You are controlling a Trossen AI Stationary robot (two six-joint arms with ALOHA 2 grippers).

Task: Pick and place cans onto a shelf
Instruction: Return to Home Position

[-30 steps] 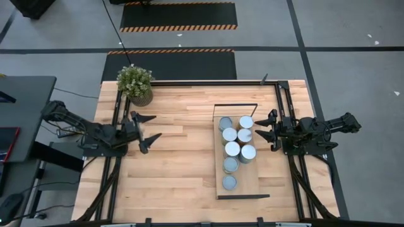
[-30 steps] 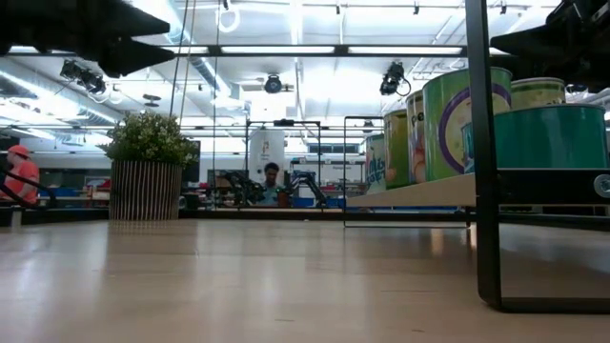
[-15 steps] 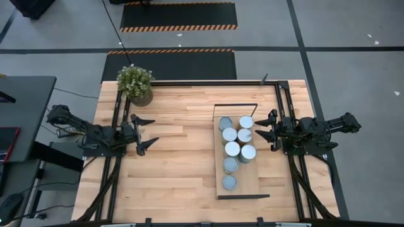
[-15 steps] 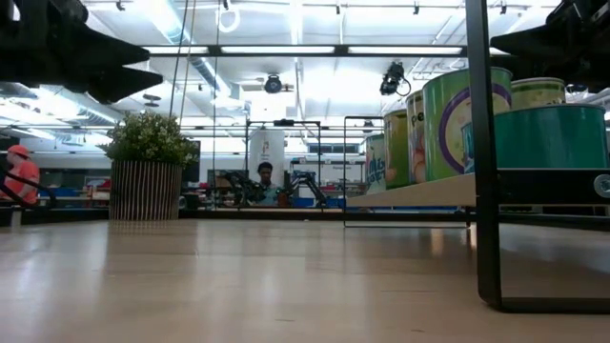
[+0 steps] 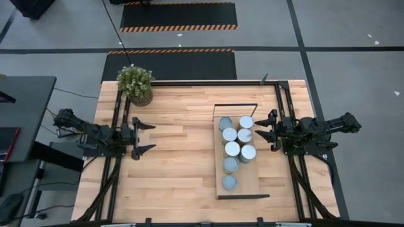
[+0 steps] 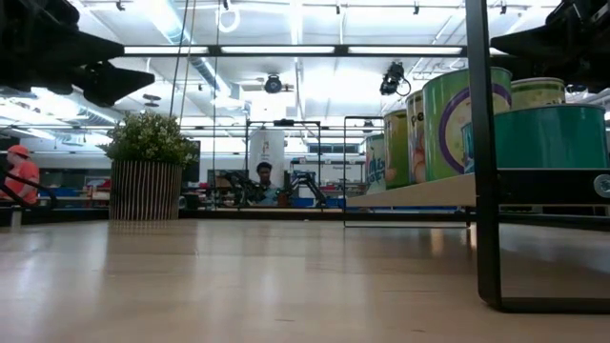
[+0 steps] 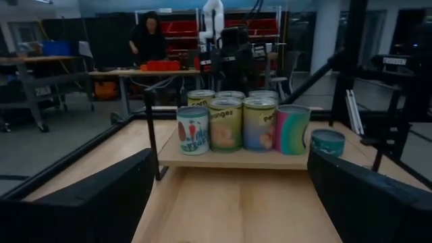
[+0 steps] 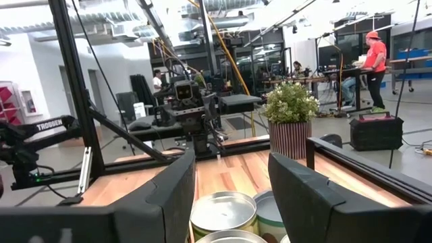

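While both arms wait at opposite sides of the surface [image 5: 183, 180], the cans [image 5: 232, 149] stand grouped on the shelf [image 5: 251, 184], a light-wood board on a thin black frame over the right half of the surface. They fill the shelf's far and middle stretch in two rows, thinning to a single file toward the near end. The file runs almost to the near end of the board.

The left arm [image 5: 95, 133] lies along the left edge. The left jaws are spread wide and hold nothing. They point across bare wood at the shelf and are well apart from it. Seen from that wrist, the cans line up on the board between the two dark tips, far off.

The right arm [image 5: 315, 131] lies along the right edge. The right jaws are also parted and empty. They sit just beside the shelf's right side, level with the far cans and not touching them. That wrist's view shows shiny can tops close under the gap.

A potted plant [image 5: 136, 83] stands at the far left corner.
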